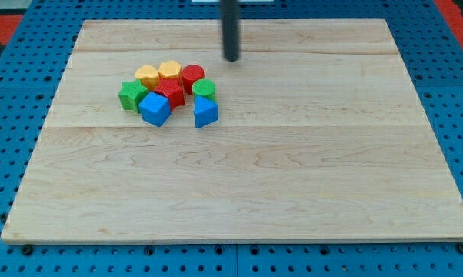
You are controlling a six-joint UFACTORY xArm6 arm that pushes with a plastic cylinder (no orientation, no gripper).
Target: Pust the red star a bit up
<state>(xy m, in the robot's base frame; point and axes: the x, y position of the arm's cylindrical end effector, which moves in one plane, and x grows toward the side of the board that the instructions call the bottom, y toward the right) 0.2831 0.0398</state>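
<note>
The red star (pixel 170 91) lies in the middle of a tight cluster of blocks at the view's upper left. Around it are two yellow blocks (pixel 147 75) (pixel 170 70) above it, a red cylinder (pixel 192 77) to its upper right, a green block (pixel 204 88) to its right, a green star (pixel 131 95) to its left, a blue cube (pixel 155 108) below it and a blue triangle-like block (pixel 204 112) at lower right. My tip (pixel 231 58) is above and to the right of the cluster, apart from all blocks.
The wooden board (pixel 293 169) lies on a blue pegboard table (pixel 8 115). All blocks sit in the one cluster.
</note>
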